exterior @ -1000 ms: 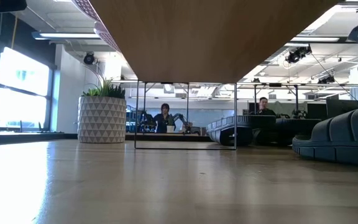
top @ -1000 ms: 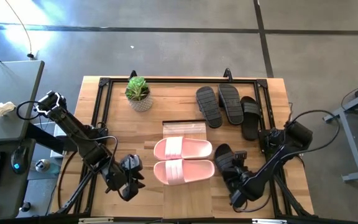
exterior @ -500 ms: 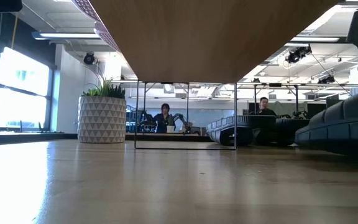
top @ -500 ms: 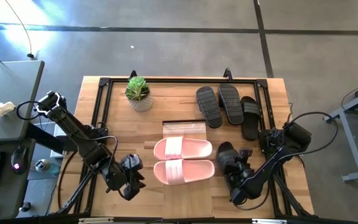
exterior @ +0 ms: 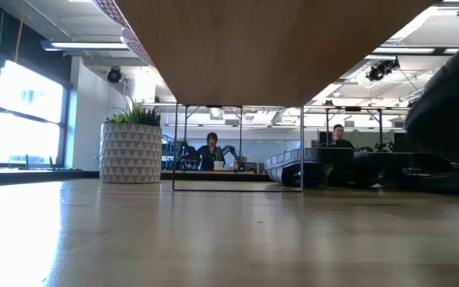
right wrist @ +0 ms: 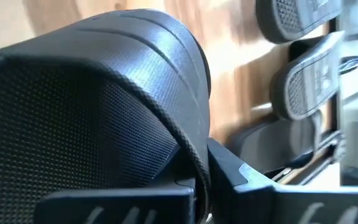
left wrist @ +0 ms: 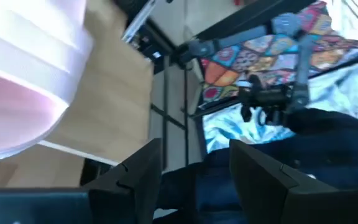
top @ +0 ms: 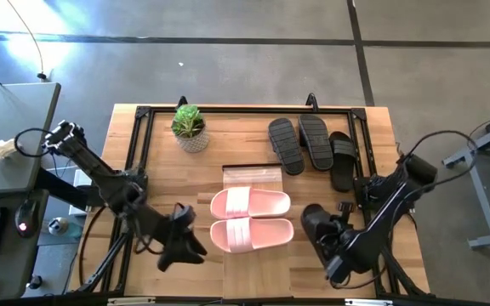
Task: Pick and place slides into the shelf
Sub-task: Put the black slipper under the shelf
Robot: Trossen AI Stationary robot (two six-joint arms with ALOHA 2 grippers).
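A black slide (top: 316, 223) hangs above the table's near right part with my right gripper (top: 330, 240) shut on it; it fills the right wrist view (right wrist: 92, 93) and shows as a dark blur in the low view (exterior: 453, 96). The pale pink pair (top: 250, 204) (top: 250, 235) lies sole-down on the shelf's light-wood plank (top: 253, 175). Three more black slides (top: 313, 143) lie at the table's far right. My left gripper (top: 188, 238) stands open in the air just left of the pink pair, nothing between its fingers (left wrist: 143, 167). My right gripper holds the black slide by the edge of its wide strap (right wrist: 199, 167). One finger (right wrist: 117, 200) sits on the strap's dotted inner side and the other (right wrist: 266, 190) on the outer side. The fingers slant down from the table's near right. The slide hangs clear of the table.
A potted plant (top: 190, 127) stands at the far left inside the black tube frame (top: 139, 136). Bare tabletop (top: 168, 187) lies between the plant and my left gripper. In the low view the plank's underside (exterior: 269, 48) spans overhead, and people sit in the room beyond.
My right gripper has risen with the black slide, which rested on the table a second ago and now hangs clear of it. My left gripper has also risen and tipped from pointing down toward level, still open.
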